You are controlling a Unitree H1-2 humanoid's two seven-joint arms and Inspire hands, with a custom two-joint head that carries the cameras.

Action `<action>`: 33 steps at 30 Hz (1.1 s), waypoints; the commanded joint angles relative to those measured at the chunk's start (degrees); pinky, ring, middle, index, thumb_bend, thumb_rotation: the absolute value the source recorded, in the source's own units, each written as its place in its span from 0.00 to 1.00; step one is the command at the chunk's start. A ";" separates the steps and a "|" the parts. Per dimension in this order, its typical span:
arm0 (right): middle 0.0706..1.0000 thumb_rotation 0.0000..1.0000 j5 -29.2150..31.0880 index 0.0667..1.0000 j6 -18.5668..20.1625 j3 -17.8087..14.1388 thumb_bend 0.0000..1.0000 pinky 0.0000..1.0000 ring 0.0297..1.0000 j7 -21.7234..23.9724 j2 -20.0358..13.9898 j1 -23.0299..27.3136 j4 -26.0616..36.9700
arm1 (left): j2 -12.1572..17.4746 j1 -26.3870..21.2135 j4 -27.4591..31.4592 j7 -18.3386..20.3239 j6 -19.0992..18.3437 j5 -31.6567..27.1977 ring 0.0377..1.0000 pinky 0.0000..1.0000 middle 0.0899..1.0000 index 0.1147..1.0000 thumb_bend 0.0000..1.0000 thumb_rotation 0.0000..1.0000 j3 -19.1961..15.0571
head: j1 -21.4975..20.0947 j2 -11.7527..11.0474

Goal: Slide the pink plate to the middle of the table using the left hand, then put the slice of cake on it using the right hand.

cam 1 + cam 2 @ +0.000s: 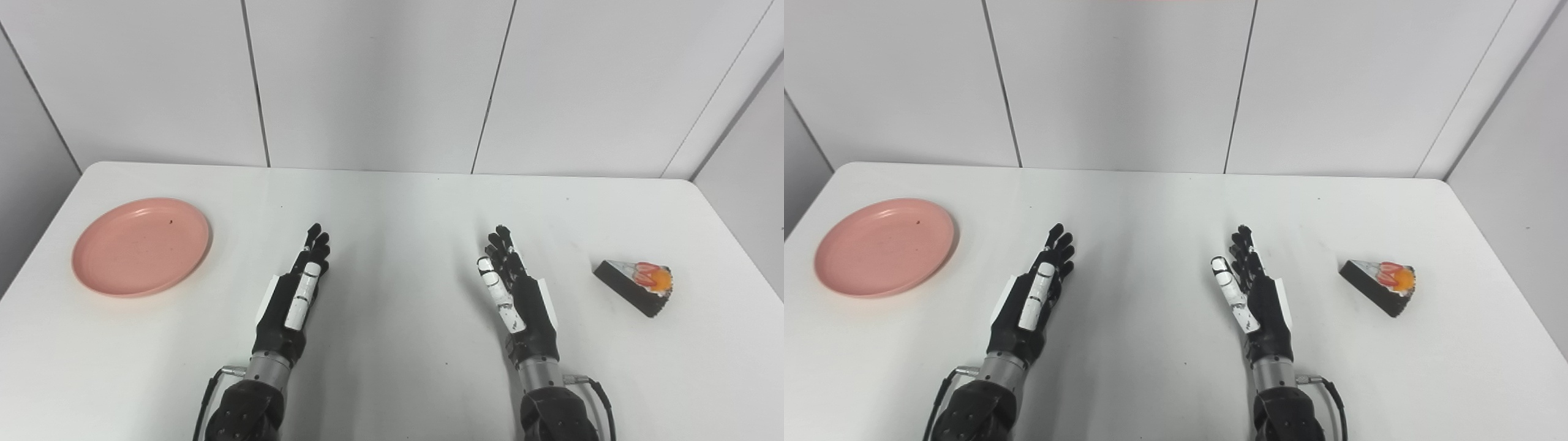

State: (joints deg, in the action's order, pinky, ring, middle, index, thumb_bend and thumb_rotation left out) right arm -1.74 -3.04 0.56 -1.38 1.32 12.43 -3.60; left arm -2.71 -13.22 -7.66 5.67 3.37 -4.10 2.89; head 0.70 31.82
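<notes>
A round pink plate (141,245) lies flat near the table's left edge with nothing on it. A dark slice of cake (637,283) topped with red and orange fruit sits at the right side of the table. My left hand (299,293) rests low over the middle of the table, well to the right of the plate, fingers stretched out and holding nothing. My right hand (513,291) mirrors it, open, a short way left of the cake and not touching it.
The white table (398,208) meets a pale panelled wall (380,79) at its far edge. Its left and right edges lie close to the plate and the cake. Black forearms with cables enter from the bottom.
</notes>
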 commanded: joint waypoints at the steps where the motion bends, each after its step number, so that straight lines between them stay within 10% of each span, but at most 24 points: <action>1: 0.95 0.75 -0.27 0.96 -1.59 0.07 0.70 0.96 0.94 -0.25 0.11 1.68 1.17 | 0.47 1.55 -0.81 0.45 -0.37 -0.34 1.00 1.00 1.00 1.00 0.60 0.92 -0.01 | 0.06 0.06; 12: 0.95 0.75 -0.44 0.96 -0.94 -0.03 0.71 0.97 0.95 -0.28 0.08 1.50 1.30 | 0.30 1.52 -1.14 0.53 -0.40 -0.60 1.00 1.00 1.00 1.00 0.61 0.91 -0.03 | 1.09 -0.49; 24: 1.00 0.84 6.44 1.00 -4.54 -1.15 0.60 1.00 1.00 6.43 -5.18 0.79 -1.62 | -2.27 -1.68 -11.20 -3.28 6.90 2.84 1.00 1.00 1.00 1.00 0.60 0.93 0.91 | 20.88 -8.88; 33: 1.00 0.88 8.74 1.00 -3.91 -2.33 0.52 1.00 1.00 7.85 -6.31 0.34 -1.74 | -3.35 -6.22 -15.87 -7.29 10.94 3.56 1.00 1.00 1.00 1.00 0.60 1.00 -1.48 | 24.31 -11.51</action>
State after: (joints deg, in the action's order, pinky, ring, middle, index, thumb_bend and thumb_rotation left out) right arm 6.33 -5.39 -1.48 6.09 -5.08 12.17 -7.07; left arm -6.72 -21.82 -21.28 -1.24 12.86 -0.20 1.89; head 24.96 20.48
